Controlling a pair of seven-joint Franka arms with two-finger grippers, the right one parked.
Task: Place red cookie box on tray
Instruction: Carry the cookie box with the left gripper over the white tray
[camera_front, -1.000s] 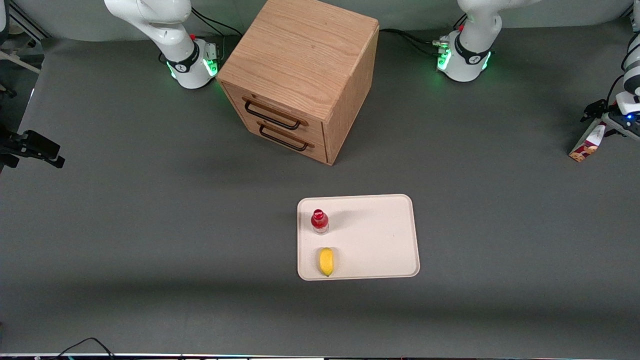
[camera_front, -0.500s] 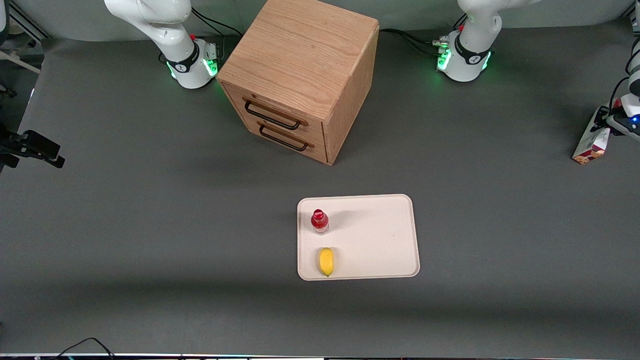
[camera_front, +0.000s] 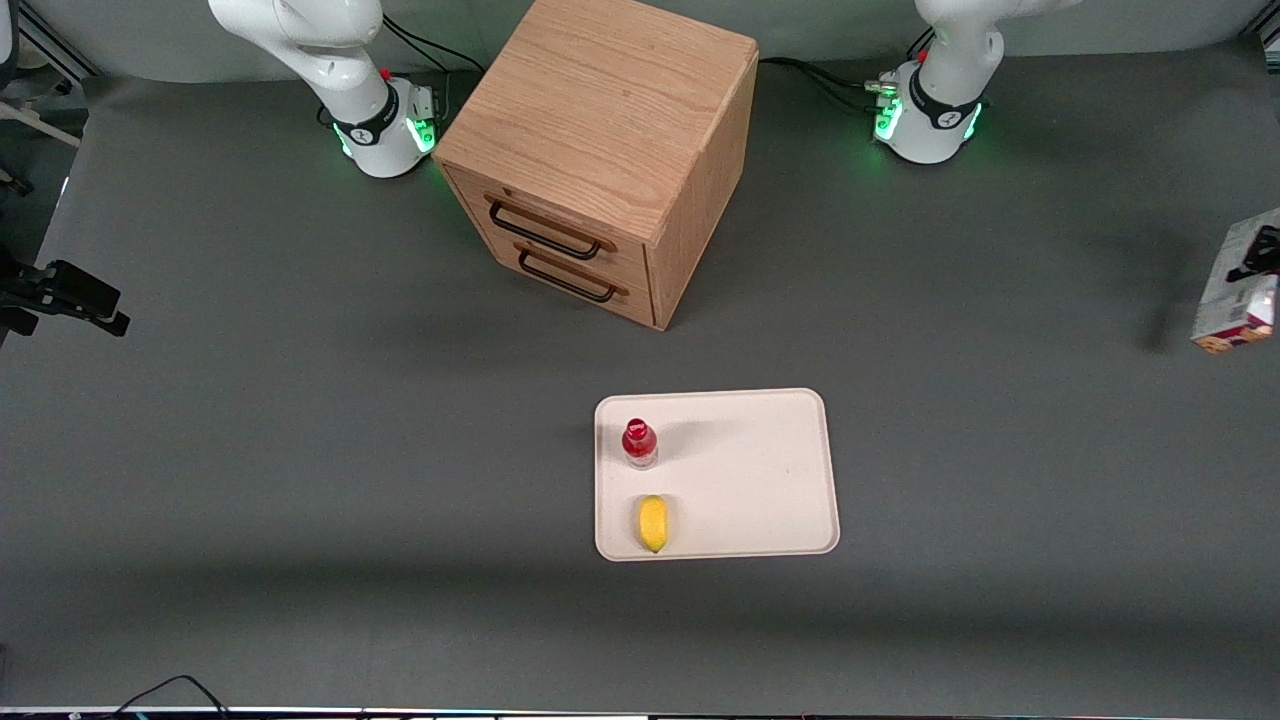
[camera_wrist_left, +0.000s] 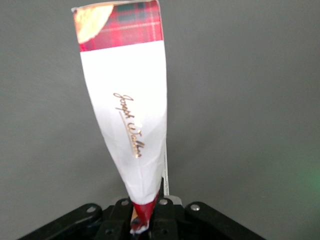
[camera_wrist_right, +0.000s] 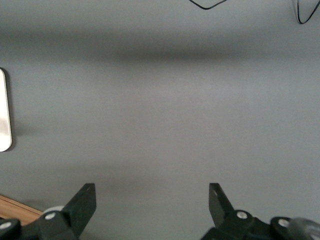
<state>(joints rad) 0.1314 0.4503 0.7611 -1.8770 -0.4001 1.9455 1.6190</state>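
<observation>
The red cookie box (camera_front: 1238, 290) hangs in the air at the working arm's end of the table, clear of the surface, its pale side toward the front camera. My left gripper (camera_front: 1262, 252) is shut on its upper end. In the left wrist view the box (camera_wrist_left: 127, 95) runs away from the gripper (camera_wrist_left: 145, 217), white with a gold signature and red plaid with a cookie picture at its free end. The cream-white tray (camera_front: 770, 470) lies on the table nearer the front camera than the cabinet, well away from the box.
A small red-capped bottle (camera_front: 639, 443) and a yellow fruit (camera_front: 652, 523) sit on the tray's side toward the parked arm. A wooden drawer cabinet (camera_front: 600, 150) with two dark handles stands between the arm bases. The tray's edge (camera_wrist_right: 4, 110) shows in the right wrist view.
The gripper has lifted the cookie box off the table and carried it outward toward the working arm's end; its lower end swung free of the surface.
</observation>
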